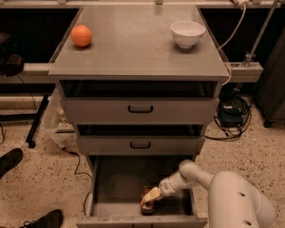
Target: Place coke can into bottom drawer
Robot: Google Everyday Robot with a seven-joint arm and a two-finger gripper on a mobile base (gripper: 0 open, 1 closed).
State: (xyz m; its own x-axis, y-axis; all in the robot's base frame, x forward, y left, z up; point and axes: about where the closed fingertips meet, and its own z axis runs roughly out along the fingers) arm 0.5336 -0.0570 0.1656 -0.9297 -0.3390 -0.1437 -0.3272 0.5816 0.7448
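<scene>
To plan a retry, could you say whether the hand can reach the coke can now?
Likely yes: the hand is inside the open bottom drawer, right at the coke can, nothing between them.

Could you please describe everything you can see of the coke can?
The small red soda can sits low in the open grey metal bottom drawer, near its front edge. Only a dark red side with a paler patch shows, and whether it stands or lies is unclear. The robot's gripper is right against its upper part, partly covering it.
</scene>
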